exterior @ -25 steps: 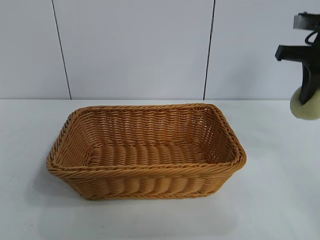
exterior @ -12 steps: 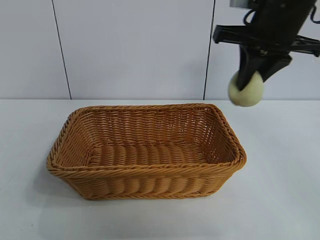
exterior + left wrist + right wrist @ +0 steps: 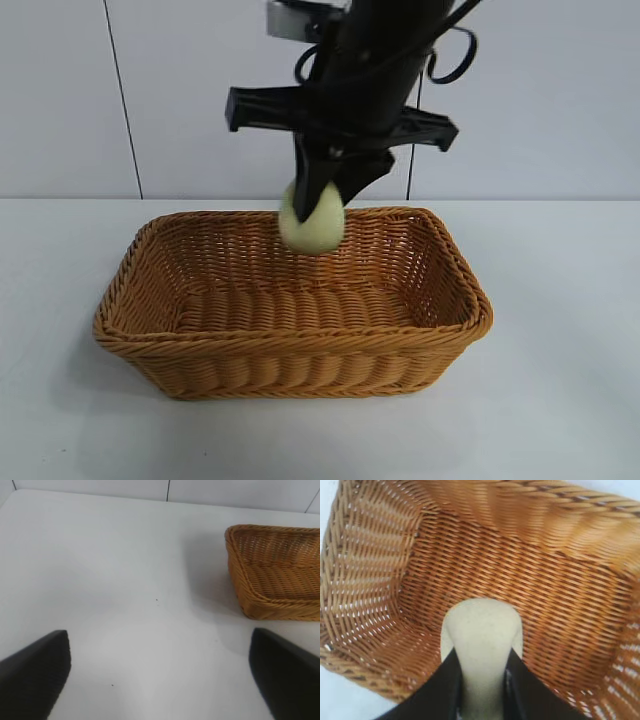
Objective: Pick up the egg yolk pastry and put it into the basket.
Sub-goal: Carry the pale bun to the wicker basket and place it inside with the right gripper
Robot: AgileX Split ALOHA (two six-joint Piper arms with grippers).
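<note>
Now I hold the egg yolk pastry (image 3: 312, 222) clenched in the right gripper (image 3: 322, 205), hanging above the basket (image 3: 290, 345) interior so a release drops it inside; the left gripper (image 3: 160, 672) waits spread wide beside the basket.

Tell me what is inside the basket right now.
Only bare woven floor shows inside the basket. The egg yolk pastry hangs above it, clamped in the right tool. In the right wrist view, pastry and tool cover part of the floor.
</note>
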